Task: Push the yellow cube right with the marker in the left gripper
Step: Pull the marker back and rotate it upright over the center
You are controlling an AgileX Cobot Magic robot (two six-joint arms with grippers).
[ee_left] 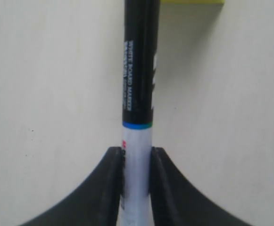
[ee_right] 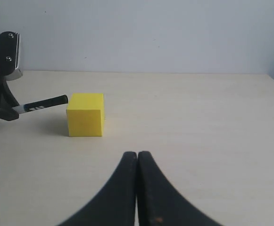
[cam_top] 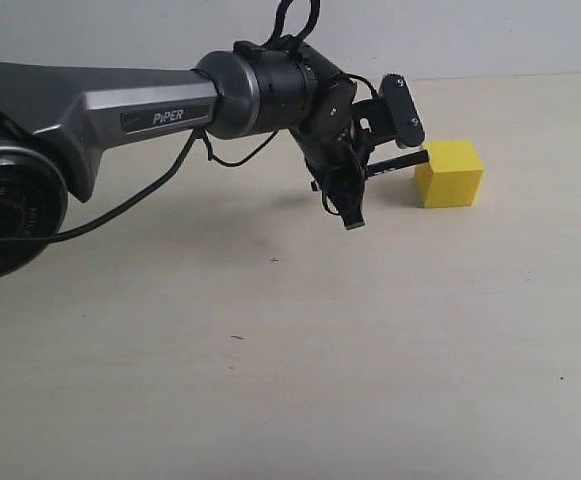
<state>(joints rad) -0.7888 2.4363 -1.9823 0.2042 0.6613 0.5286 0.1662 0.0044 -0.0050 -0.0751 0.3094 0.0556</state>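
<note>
**A:** In the exterior view, where did the yellow cube (cam_top: 450, 172) sit?

**B:** On the table (cam_top: 270, 350), just right of the left gripper (cam_top: 360, 188). The marker (cam_top: 402, 162) reached out to the cube's upper left edge.

**A:** And the left wrist view?

**B:** Both fingers were clamped on the marker's white barrel, with its black end pointing at the cube.

**A:** And the right wrist view?

**B:** The right gripper (ee_right: 137, 157) had its fingers pressed together, holding nothing. The cube lay well apart from it.

Black tip of the marker (ee_right: 42, 104) meets the yellow cube (ee_right: 85, 114).
</note>
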